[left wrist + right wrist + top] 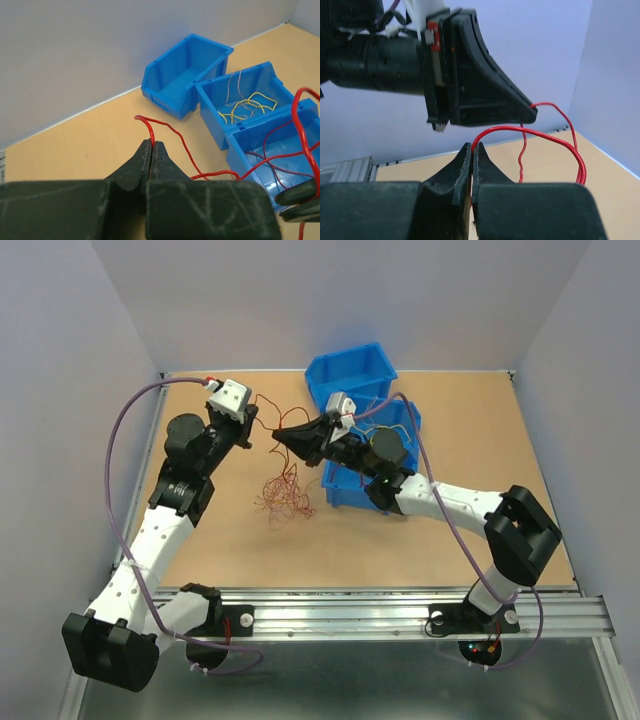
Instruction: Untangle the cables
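Near the table's (400, 550) far edge, left gripper (151, 148) and right gripper (472, 150) each pinched one red cable (172, 131), seemingly to part it from the tangle (283, 495).

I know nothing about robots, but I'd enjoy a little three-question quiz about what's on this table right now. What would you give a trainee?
1. True or false: the left claw is shut on a red cable.
2. Which of these colours shows among the cables in the middle bin? A yellow, B green, C black.
3. How many blue bins stand on the table?

Key: 1 true; 2 A; 3 three.
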